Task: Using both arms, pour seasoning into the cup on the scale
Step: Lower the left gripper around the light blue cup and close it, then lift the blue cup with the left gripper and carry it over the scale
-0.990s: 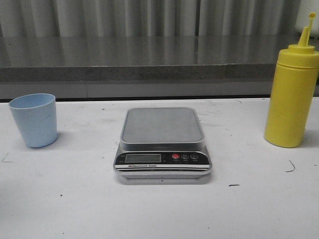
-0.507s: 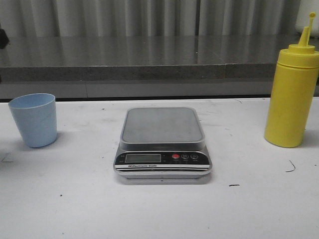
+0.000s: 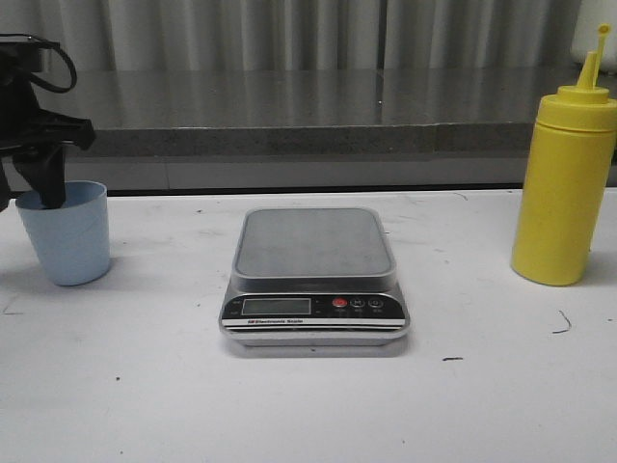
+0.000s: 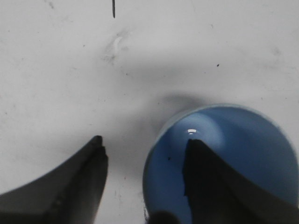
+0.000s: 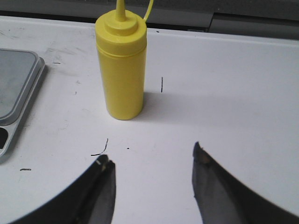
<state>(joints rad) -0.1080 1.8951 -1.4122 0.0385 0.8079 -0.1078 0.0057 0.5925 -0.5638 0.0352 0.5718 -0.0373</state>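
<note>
Left wrist view: left hand (image 4: 145, 179) spread wide, one finger inside the cup (image 4: 243, 154) at lower right, straddling its wall for a lift. Right hand (image 5: 152, 182) wide, short of seasoning (image 5: 122, 65). Scale (image 3: 313, 253) bare.

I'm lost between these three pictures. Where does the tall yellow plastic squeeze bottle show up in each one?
Front view: the tall yellow plastic squeeze bottle stands upright at the far right of the table.
Left wrist view: not in it; only the pale blue plastic cup shows.
Right wrist view: it stands upright, upper middle, beyond the open right claw.
Shared landmark: the flat silver kitchen scale, to the bottle's left in both the front and right wrist views.
</note>
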